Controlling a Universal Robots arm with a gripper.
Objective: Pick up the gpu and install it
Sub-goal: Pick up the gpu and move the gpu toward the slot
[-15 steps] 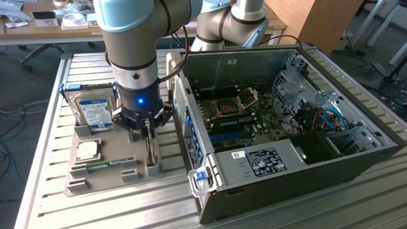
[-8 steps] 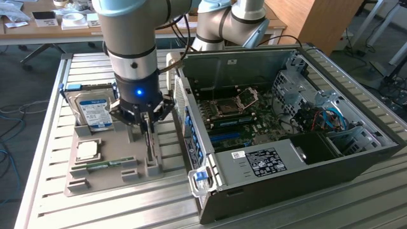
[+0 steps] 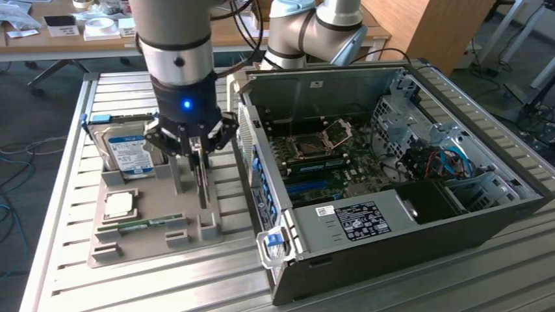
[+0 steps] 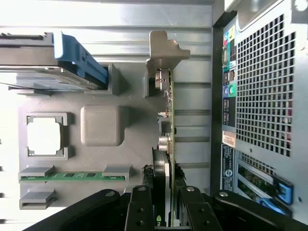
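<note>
Two fingers [image 4: 140,211] of our gripper [image 3: 197,155] pinch the gpu [image 4: 168,110], on edge just above the tray [image 4: 101,159] beside the case [image 3: 390,253].

The gpu [image 4: 171,139] has a green board edge and a black cooler. The gripper [image 4: 163,195] is black. The tray [image 3: 156,198] is plain grey. At its eleven o'clock in the exterior view, the silver hard drive [image 3: 130,155] has a blue label. The RAM stick [image 4: 67,175] is green. The computer case [image 4: 269,86] wall is a silver grid of dark holes.

Universal Robots arm [image 3: 173,26]: smooth silver-grey cylindrical links with rounded grey joint housings. The wrist section is black, with one lit blue indicator [image 3: 186,104]. Gripper [image 4: 166,214] — matte black linkage fingers [image 4: 139,211], round pivot screws [image 4: 141,189] visible.
</note>
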